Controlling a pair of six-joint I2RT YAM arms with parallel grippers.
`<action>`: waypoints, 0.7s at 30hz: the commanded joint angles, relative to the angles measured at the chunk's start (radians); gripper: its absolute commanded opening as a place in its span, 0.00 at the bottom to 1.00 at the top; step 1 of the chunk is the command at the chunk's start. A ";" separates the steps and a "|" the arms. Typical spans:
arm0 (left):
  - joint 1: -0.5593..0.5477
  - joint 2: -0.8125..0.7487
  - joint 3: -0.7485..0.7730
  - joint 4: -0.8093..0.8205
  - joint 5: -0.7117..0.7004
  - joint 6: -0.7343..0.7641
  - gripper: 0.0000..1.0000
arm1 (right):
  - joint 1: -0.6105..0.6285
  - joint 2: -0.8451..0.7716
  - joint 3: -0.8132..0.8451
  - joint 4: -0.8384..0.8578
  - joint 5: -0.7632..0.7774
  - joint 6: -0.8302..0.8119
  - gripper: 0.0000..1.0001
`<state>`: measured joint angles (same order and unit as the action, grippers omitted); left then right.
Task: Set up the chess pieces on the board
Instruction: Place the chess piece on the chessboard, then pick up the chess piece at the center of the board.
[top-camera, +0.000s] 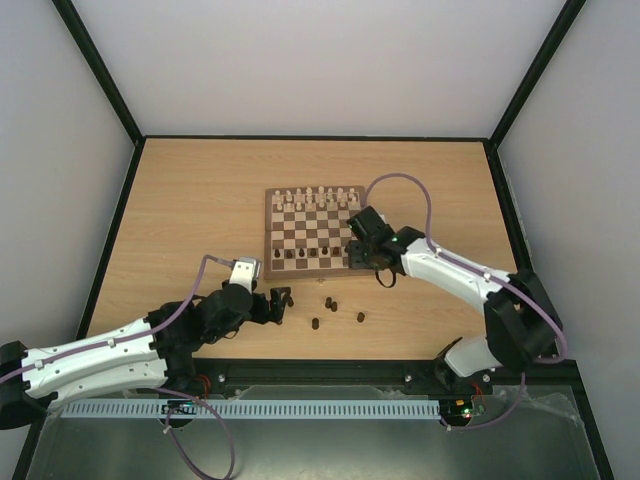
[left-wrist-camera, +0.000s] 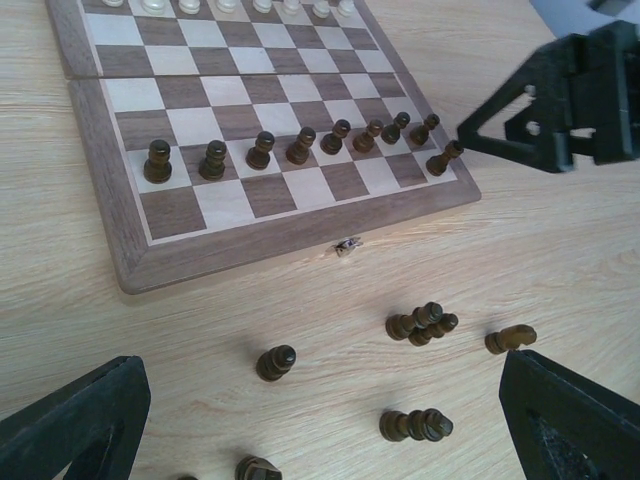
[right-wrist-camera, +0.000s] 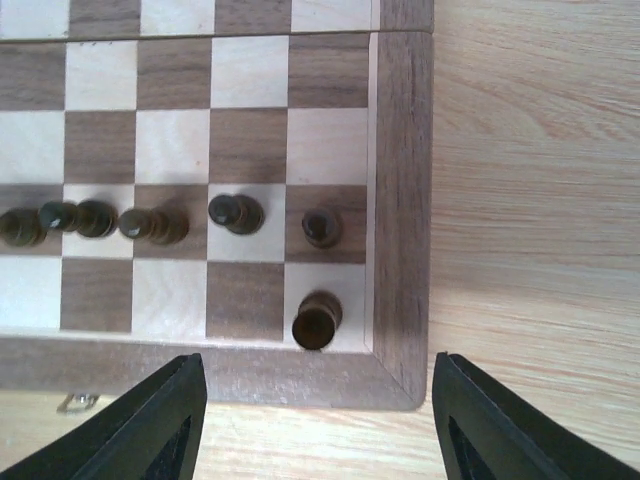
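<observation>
Overhead view far; wrist views near, sharing board (top-camera: 310, 232)

**A robot test cell in a lab**

Plain white panels (top-camera: 320, 60) and a black frame (top-camera: 100, 72) are boxing in a wooden table (top-camera: 200, 200). Two white robot arms, left (top-camera: 100, 358) and right (top-camera: 450, 270), are reaching out from its near edge. Purple cables (top-camera: 428, 210) are looping off them. A slotted cable duct (top-camera: 300, 408) is running along the front, and a chessboard (top-camera: 300, 236) is lying as the test prop.

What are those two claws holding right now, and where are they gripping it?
Nothing. Both are open: the left gripper over loose chess pieces on the table, the right gripper near a corner piece standing free on the board.
</observation>
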<state>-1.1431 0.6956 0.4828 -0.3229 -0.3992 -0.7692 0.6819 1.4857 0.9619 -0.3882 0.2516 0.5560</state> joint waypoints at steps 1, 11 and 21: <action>0.019 0.018 0.022 -0.020 -0.026 0.016 0.99 | 0.007 -0.091 -0.077 -0.006 -0.039 0.004 0.65; 0.134 0.155 0.054 -0.046 0.049 -0.023 0.99 | 0.035 -0.265 -0.186 0.011 -0.051 0.007 0.70; 0.128 0.130 0.022 -0.152 0.216 -0.189 0.99 | 0.041 -0.277 -0.303 0.099 -0.041 0.004 0.76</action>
<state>-1.0031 0.8909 0.5114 -0.3981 -0.2687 -0.8715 0.7158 1.2007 0.6910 -0.3210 0.2157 0.5663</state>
